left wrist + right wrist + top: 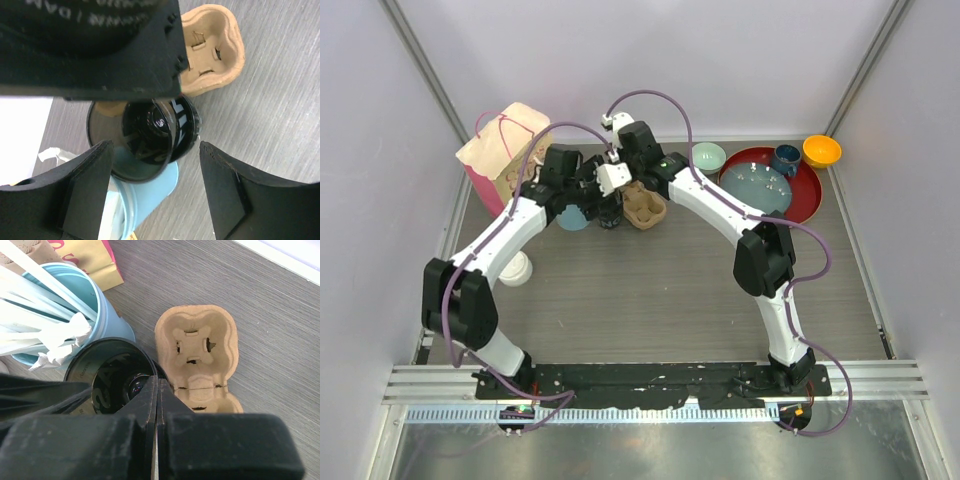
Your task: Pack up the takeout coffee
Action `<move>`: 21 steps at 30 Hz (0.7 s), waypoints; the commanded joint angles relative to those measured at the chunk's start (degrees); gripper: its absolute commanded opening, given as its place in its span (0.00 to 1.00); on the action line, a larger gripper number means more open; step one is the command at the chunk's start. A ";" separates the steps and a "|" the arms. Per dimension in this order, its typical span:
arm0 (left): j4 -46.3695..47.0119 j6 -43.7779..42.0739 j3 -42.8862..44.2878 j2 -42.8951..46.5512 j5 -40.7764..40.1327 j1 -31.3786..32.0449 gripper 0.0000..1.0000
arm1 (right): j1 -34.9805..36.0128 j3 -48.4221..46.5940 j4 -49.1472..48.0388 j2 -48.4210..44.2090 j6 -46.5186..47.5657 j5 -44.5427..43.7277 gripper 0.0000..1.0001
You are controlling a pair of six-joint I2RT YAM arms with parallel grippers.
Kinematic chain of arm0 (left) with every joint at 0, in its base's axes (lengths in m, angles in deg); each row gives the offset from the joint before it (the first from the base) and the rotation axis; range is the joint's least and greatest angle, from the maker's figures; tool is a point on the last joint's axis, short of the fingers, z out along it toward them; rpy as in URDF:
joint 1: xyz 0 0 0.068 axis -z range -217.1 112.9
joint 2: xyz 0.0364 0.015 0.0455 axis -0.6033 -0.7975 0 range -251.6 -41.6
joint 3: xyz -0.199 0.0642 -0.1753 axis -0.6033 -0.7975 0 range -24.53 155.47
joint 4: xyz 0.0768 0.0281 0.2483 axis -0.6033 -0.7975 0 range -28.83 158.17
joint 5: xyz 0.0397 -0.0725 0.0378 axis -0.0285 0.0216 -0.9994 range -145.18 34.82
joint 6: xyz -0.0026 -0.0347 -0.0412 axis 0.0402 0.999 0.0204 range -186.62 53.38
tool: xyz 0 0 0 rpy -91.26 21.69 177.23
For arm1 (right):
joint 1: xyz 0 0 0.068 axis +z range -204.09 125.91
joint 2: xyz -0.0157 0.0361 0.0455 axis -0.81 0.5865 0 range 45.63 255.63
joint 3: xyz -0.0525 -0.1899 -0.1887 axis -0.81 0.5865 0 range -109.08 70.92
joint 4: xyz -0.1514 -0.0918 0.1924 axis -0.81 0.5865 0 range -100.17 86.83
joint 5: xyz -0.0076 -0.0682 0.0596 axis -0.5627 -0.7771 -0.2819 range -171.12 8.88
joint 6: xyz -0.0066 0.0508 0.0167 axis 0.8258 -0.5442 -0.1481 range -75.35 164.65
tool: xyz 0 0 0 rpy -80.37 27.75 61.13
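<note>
Left wrist view first: the left gripper [155, 145] hangs with its fingers spread wide, one on each side of the black cup [142, 132], and neither looks to be touching it. The cup is open-topped, mouth up, on the grey table [280, 125]. It is squeezed in just beside the light-blue cup [150, 200] on one side and the pulp cup carrier [212, 45] on the other, outside the carrier's pockets. Over to the right wrist: the right gripper [156, 390] has its fingers pressed flat together right at the cup's rim, on the carrier side. Whether the paper wall is nipped between them, I can't tell. White utensils [55, 335] bristle out of the light-blue cup, and a paper bag [95, 260] sits beyond it. Top external now: both arms meet at the far middle of the table, and a white lid [515, 268] shows by the left forearm, well apart from the carrier.
</note>
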 commanded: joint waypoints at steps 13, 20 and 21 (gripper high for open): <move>-0.27 -3.26 5.46 -6.05 0.18 -0.14 0.08 | -0.52 -0.83 -3.03 -2.78 -1.02 1.75 0.01; -3.87 -3.60 5.72 -2.80 3.44 -0.14 0.00 | -1.40 0.75 -3.81 -4.80 -2.16 1.05 0.01; -3.95 -3.43 5.98 -2.36 4.05 -0.14 0.00 | -1.84 1.27 -4.34 -5.41 -2.60 1.05 0.01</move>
